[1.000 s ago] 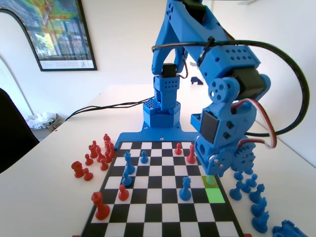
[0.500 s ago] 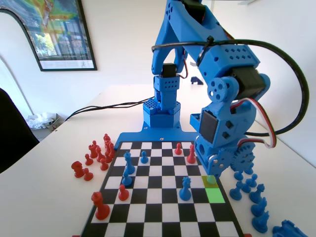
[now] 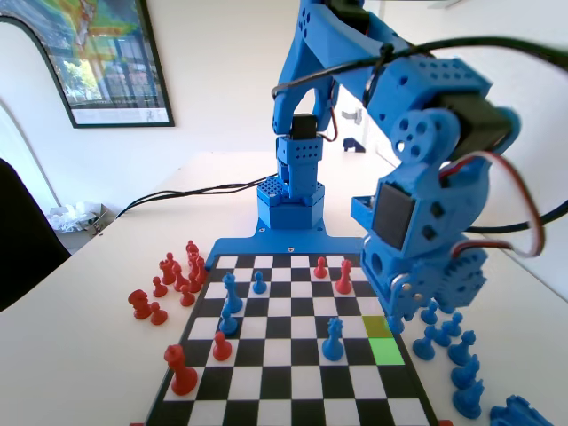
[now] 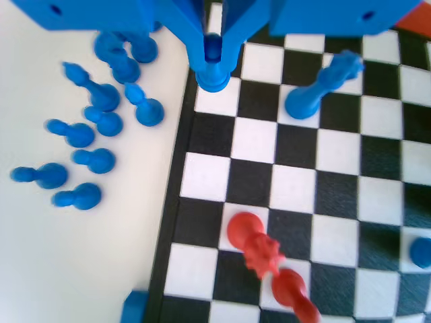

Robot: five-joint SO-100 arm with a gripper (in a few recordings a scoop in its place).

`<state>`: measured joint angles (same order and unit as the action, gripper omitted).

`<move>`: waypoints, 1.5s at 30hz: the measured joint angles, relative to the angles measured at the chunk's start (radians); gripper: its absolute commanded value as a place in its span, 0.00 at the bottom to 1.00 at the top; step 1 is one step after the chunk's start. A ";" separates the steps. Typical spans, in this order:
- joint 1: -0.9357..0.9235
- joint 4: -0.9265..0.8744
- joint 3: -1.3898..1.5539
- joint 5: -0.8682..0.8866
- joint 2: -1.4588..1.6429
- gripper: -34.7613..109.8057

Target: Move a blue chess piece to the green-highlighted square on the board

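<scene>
One blue chess piece (image 4: 213, 64) sits clamped in the gripper (image 4: 213, 47) at top centre (wrist view); the arm has lifted, carrying it toward the green-highlighted square (image 3: 386, 350), lower right.

Small blue pawn (image 4: 213, 67) upright, pinched between the tool's (image 4: 213, 48) jaws near the board (image 4: 174, 222) edge. Lime-green square (image 3: 386, 351) bare, right edge column, fixed view.

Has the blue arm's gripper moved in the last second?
Yes. The gripper shifted right and toward the camera, uncovering the yellow square beside the green square.
</scene>
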<state>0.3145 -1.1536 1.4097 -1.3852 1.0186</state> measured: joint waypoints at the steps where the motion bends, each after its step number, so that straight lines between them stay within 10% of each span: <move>1: -0.003 0.006 0.000 -0.003 -0.005 0.25; 45: 0.000 0.140 0.051 -0.012 -0.035 0.31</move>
<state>0.3145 -1.0140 1.4603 -1.3975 0.9833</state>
